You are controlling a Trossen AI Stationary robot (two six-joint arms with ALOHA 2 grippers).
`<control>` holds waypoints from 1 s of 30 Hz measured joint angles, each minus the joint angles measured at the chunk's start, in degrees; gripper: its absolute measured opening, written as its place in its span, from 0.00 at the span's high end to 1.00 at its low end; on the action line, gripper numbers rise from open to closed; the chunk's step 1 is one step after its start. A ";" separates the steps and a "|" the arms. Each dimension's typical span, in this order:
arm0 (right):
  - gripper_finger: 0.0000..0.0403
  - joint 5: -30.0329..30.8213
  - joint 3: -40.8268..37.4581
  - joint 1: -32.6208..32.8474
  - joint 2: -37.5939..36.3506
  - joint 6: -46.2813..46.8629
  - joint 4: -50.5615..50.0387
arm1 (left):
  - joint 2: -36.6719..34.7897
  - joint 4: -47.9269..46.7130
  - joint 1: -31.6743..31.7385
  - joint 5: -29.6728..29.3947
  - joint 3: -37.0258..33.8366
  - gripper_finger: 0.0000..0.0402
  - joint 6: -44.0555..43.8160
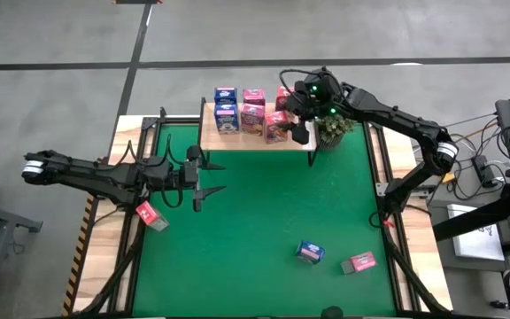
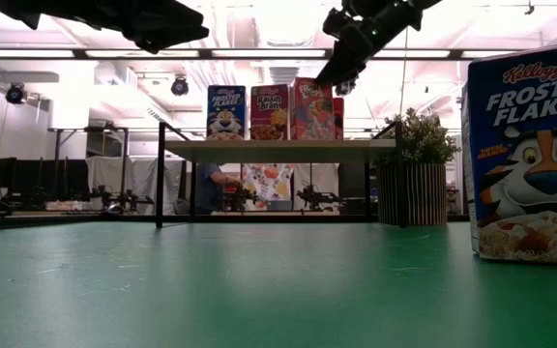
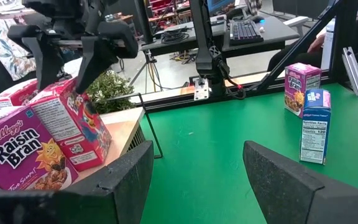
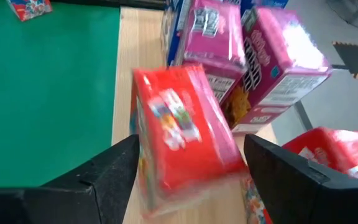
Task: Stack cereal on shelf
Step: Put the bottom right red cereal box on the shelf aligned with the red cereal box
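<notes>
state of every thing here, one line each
shelf: upright at the mat's far edge, boxes on it
blue boxes: standing on the shelf
pink boxes: standing on the shelf
red box: tilted on the shelf between the open right jaws
right gripper: open over the shelf
left gripper: open, empty, over the mat
three loose boxes: on the mat, not shelved
potted plant: upright beside the shelf
</notes>
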 joint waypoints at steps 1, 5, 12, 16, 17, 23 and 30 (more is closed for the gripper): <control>0.31 -0.03 -0.33 0.00 0.00 0.08 -0.07 | 0.00 0.00 0.00 0.00 0.00 0.42 -0.01; 0.34 -0.07 -0.68 0.00 0.00 0.11 -0.11 | 0.00 0.00 0.01 0.00 0.00 0.42 -0.14; 0.44 -0.18 -0.66 0.00 -0.02 0.10 -0.16 | 0.00 0.00 0.00 0.00 0.00 0.42 -0.20; 0.49 -0.18 -0.66 0.00 -0.14 0.11 -0.45 | 0.00 0.00 0.02 0.00 0.00 0.42 -0.22; 0.49 -0.18 -0.66 0.00 -0.23 0.10 -0.58 | 0.00 0.00 0.01 0.00 0.00 0.42 -0.22; 0.50 -0.03 -0.64 -0.13 -1.02 0.11 -2.10 | 0.00 -0.02 0.01 0.00 0.00 0.42 -0.46; 0.50 0.45 -0.64 -2.40 -1.51 0.11 -3.56 | 0.01 -0.02 0.01 0.00 0.00 0.42 -0.66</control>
